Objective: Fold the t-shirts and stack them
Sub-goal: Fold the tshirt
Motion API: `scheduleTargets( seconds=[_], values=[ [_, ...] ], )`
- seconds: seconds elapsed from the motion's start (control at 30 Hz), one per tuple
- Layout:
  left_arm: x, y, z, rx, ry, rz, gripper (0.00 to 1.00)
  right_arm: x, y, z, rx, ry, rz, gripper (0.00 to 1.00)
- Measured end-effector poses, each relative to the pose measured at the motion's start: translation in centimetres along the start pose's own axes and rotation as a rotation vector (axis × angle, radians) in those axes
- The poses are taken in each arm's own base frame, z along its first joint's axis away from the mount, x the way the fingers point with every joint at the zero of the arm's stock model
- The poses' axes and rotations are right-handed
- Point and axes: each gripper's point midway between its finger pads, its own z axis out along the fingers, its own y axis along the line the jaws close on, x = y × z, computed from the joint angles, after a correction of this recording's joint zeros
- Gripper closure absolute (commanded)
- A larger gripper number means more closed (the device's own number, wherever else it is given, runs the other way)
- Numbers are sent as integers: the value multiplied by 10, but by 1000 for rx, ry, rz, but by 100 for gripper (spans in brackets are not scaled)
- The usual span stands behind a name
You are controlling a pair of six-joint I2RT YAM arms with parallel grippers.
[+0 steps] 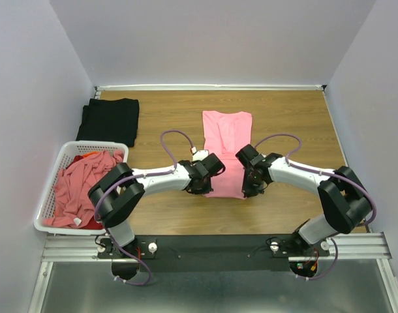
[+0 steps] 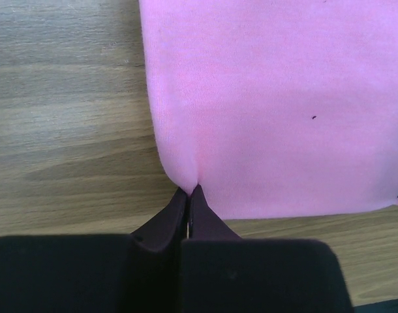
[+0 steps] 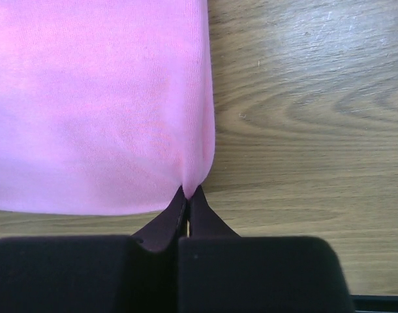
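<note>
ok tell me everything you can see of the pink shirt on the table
The pink t-shirt is plain, soft-looking salmon-pink cloth with one tiny dark speck towards its hem. It lies flat on the wooden table, sides folded in to a long narrow strip, neckline at the far end, hem at the near end. The left gripper is pinched shut on its near left corner and the right gripper on its near right corner, puckering the cloth there. Nothing else touches it.

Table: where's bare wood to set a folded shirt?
Widest: right of the pink t-shirt, up to the wall. Also the strip between it and the black t-shirt. Crowded: its near hem, pinched by left gripper and right gripper, and the basket corner.
</note>
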Motion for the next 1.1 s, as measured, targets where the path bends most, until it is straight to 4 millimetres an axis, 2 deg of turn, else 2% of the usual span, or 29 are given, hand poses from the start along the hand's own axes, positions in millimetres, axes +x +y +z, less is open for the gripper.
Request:
scheduleTargets(
  seconds=[0.2,0.27,0.3,0.47,0.57,0.63,0.7,0.8,0.87,0.97,1.0,1.1],
  values=[
    [7,6,-6,3,31,50,100,3,0,-6,-27,0,-4,99],
    [18,14,-13,-7,71,83,100,14,-6,-11,-21,29,-17,99],
    [25,17,-18,-3,94,102,100,26,-13,-16,-7,68,-31,99],
    [71,12,-60,78,194,222,100,59,-27,-43,5,198,-73,99],
    [102,7,-89,174,269,274,100,68,-29,-67,-21,240,-79,99],
    [105,8,-99,198,287,267,100,68,-28,-81,-28,252,-89,99],
    [99,7,-104,204,289,256,100,63,-25,-92,-18,256,-102,99],
    [63,5,-110,199,252,208,100,35,-12,-109,15,210,-135,99],
    [21,8,-111,195,190,154,100,8,-1,-117,13,156,-145,99],
    [-42,15,-110,171,85,87,100,-49,17,-132,-23,55,-133,99],
    [-60,16,-111,171,54,78,100,-62,19,-134,-26,34,-124,99],
    [-94,14,-110,180,-2,80,100,-111,29,-140,-48,-34,-110,99]
  ],
)
